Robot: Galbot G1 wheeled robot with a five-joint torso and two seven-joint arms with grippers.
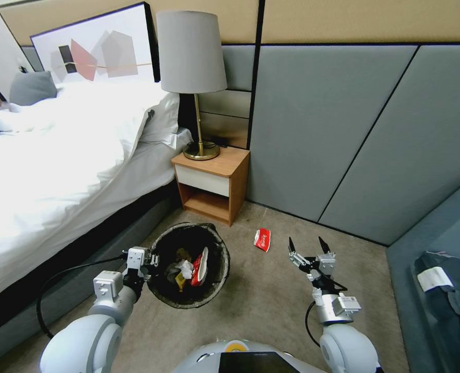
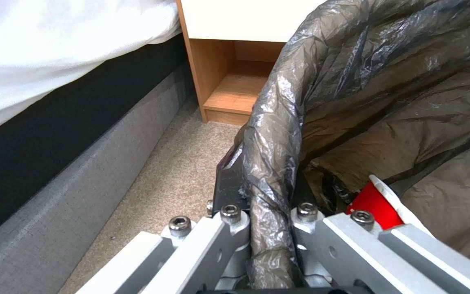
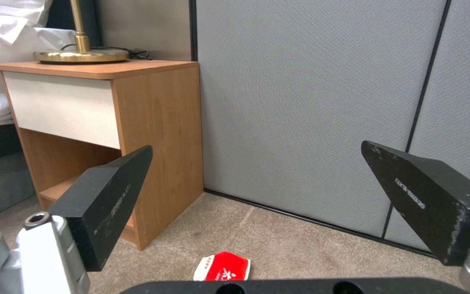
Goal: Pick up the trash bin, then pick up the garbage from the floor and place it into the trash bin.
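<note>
Left gripper (image 1: 151, 260) clamped on the trash bin (image 1: 217, 290) rim, right gripper (image 1: 309, 245) jaws wide and empty, so drop squarely astride the red-and-white wrapper (image 1: 262, 239) before closing.

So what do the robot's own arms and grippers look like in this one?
Both arms are glossy white-grey rounded shells narrowing to silver metal wrists with small white boxes, each trailed by a black cable. The right gripper has two black, pointed wedge jaws with faint lettering printed on them. The left gripper has pale silver slotted links fixed with hex screws.
</note>
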